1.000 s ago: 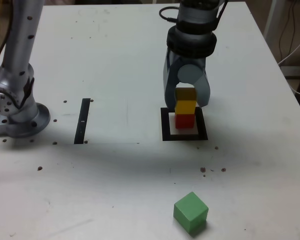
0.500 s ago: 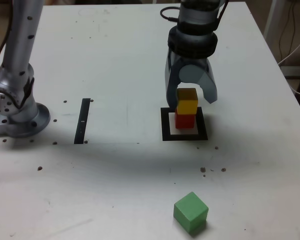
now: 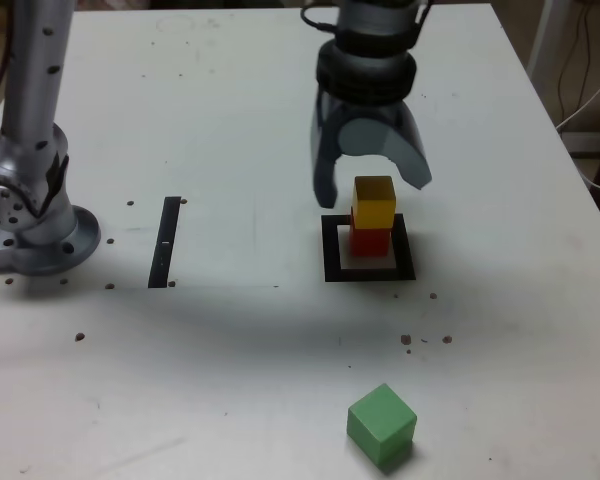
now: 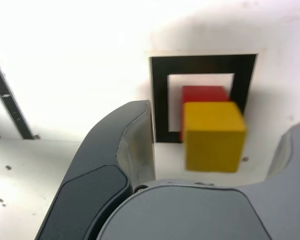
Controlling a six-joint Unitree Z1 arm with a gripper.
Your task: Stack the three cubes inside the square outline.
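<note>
White worktop (image 3: 230,120): yellow cube (image 3: 374,201) on red cube (image 3: 371,241) inside square outline (image 3: 368,273). Claw (image 3: 371,183) spread, empty, above. Next: fetch green cube (image 3: 381,425).

Colours: yellow cube (image 3: 374,200) on red cube (image 3: 370,241); green cube (image 3: 381,424) solid matte green. Square outline (image 3: 330,262) is a thick black border with a white centre. Narrow strip (image 3: 165,241) black. Counter (image 3: 220,130) white with small dark specks. Fingers (image 3: 410,160) blue-grey, arm base (image 3: 30,215) silver-grey metal.
</note>
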